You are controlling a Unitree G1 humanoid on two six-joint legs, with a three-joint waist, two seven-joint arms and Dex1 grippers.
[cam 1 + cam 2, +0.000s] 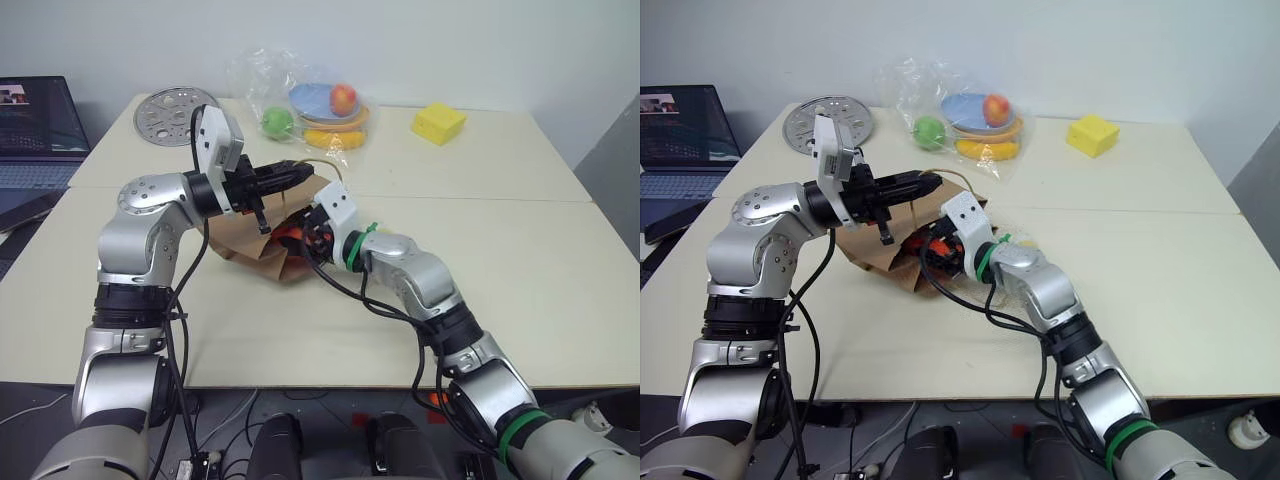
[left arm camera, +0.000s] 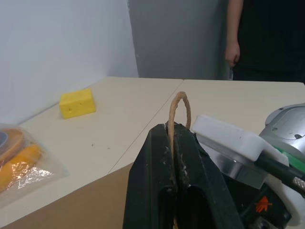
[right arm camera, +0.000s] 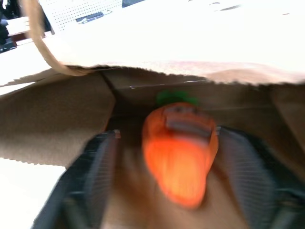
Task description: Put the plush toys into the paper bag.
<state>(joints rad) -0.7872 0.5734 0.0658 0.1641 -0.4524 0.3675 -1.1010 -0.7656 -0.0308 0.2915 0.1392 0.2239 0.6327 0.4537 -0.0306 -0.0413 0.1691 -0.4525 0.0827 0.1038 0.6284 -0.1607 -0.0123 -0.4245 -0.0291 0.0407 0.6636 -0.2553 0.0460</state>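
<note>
Two-arm loading of a brown kraft paper bag [image 1: 255, 245] lying on its side on the cream tabletop [image 1: 520, 290]. The left end effector [image 2: 177, 157] is shown clamped shut on one thin twisted paper loop handle [image 2: 178, 107], by which the upper lip of the bag mouth is held raised. The right end effector [image 3: 164, 157] is shown inside that mouth, its two black fingers [image 3: 97, 167] spread wide on either side of the orange plush carrot with a cartoon face and green top [image 3: 181, 148]; the fingers are judged to stand apart from the toy rather than gripping it, though contact cannot be ruled out.

The carrot lies directly ahead of the right end effector and between its fingers, inside the bag. Its long axis runs roughly along the pointing direction of that end effector, green top farthest in, orange tip nearest. The right arm is the nearer one; the left end effector is above and beside, engaged with the handle alone.

The white-and-yellow egg-shaped plush toy cannot be made out with certainty in these views.

Well beyond both end effectors, a clear plastic bag of fruit [image 1: 310, 105], a yellow sponge block [image 1: 438, 122] and a perforated metal disc [image 1: 175, 115] rest untouched on the tabletop.

The coming move is judged to be a straight withdrawal of the right end effector back out of the mouth, along the carrot's axis.
</note>
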